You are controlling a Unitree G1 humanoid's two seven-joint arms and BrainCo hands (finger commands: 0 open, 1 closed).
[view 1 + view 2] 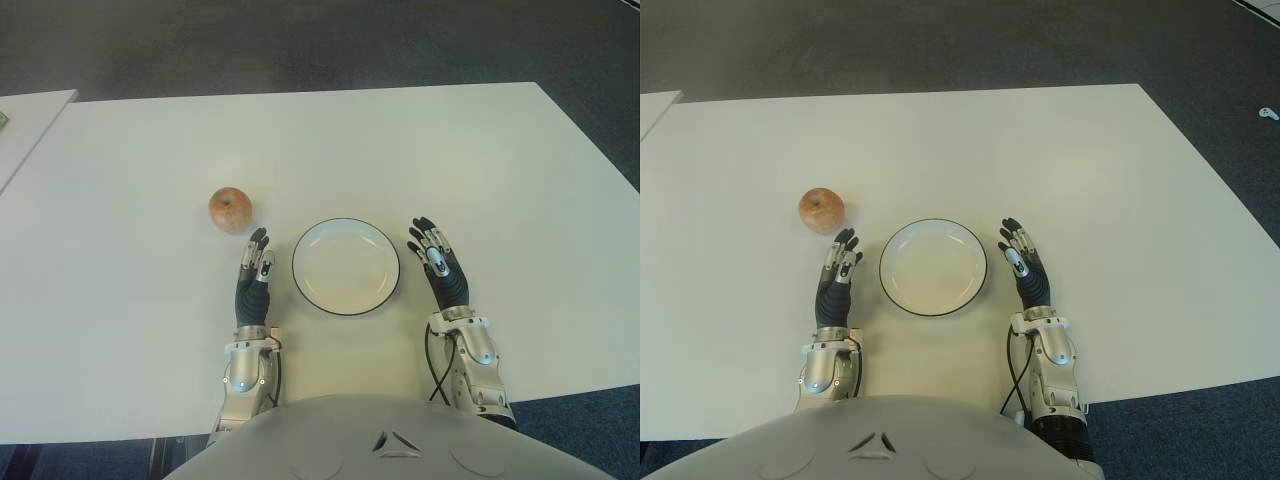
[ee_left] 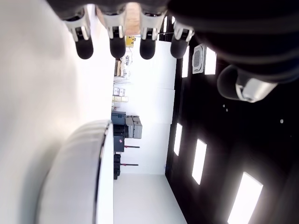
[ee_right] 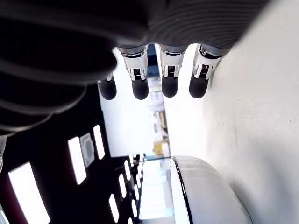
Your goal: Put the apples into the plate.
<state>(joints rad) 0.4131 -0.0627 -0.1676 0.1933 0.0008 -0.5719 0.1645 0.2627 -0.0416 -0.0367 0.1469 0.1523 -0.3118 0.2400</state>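
The white worktop (image 1: 450, 140) lies bare around one apple (image 1: 231, 209) and the plate (image 1: 346, 266). The left robot hand (image 1: 254, 276) shows just left of the plate, fingers straight, the apple near ahead of its fingertips with open surface between. The right robot hand (image 1: 440, 262) flanks the plate's other side, with bare worktop beyond.

The two eye views are looking forward and down from the robot's head onto the white table (image 1: 420, 140), set slightly apart, so both are sharing the plate (image 1: 346, 266), the apple (image 1: 821, 210) and both forearms. The left wrist view is sitting close behind the left hand (image 2: 128, 32), facing out along its fingers past the plate's rim. The right wrist view is doing likewise behind the right hand (image 3: 154, 81).
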